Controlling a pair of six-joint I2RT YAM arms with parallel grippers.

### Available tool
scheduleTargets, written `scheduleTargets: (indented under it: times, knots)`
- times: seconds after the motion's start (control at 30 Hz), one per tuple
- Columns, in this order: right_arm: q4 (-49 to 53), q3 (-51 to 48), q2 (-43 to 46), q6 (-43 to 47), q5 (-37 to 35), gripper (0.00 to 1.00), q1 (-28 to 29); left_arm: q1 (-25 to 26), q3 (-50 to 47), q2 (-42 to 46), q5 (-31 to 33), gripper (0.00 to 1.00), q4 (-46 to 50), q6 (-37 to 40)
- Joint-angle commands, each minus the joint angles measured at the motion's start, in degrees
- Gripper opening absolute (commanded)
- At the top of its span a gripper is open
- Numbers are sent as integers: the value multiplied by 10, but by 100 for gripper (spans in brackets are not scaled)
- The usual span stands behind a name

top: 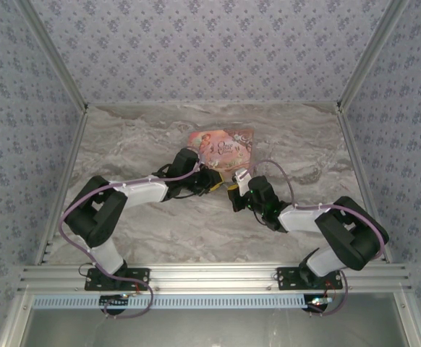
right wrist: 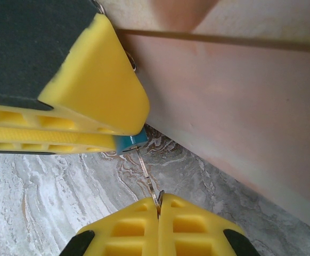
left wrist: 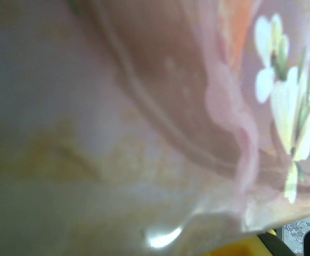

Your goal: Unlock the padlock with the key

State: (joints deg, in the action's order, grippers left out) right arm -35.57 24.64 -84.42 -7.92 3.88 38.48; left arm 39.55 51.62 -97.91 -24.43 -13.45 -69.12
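A: Start at the near edge; what do you see?

B: The two arm bases are bolted to a metal rail (top: 210,278); both arms bend inward over the grey marbled worktop (top: 138,137) and meet near its middle.

A: And the right end effector (right wrist: 158,205)?

B: It is clenched; its yellow fingertips (right wrist: 187,218) are pressed together, grasping the near end of the key (right wrist: 147,173); seen from above, it (top: 234,195) sits just right of centre.

A: Where does the key go?

B: It is a thin grey sliver slanting away and to the left above the worktop (right wrist: 48,197); its far tip reaches the padlock (right wrist: 132,142); whether it sits inside the keyhole I cannot tell.

A: And the padlock?

B: Only a corner of its blue body shows, pinched between the yellow fingers of the left end effector (right wrist: 125,136), which is clenched on it; a small silvery loop shows just beyond those fingers, beside the box.

A: The box?

B: A flat pink box (top: 223,148) lies just beyond both end effectors, past the middle of the worktop; the left end effector (top: 218,182) is at its near edge; the right wrist camera shows its pink side (right wrist: 240,106) close beside the padlock; the left wrist camera shows its flowered print (left wrist: 288,106), blurred.

A: Beyond that?

B: Patterned walls (top: 210,50).
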Motion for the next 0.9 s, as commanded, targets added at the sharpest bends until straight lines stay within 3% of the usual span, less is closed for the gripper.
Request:
scheduleTargets:
  times: [0.0,0.87]
  knots:
    - [-26,6,9,-3,10,0,-3,8,19,10,-23,9,-23,-14]
    - [-16,-11,16,-3,8,0,-3,8,18,5,-20,9,-24,-17]
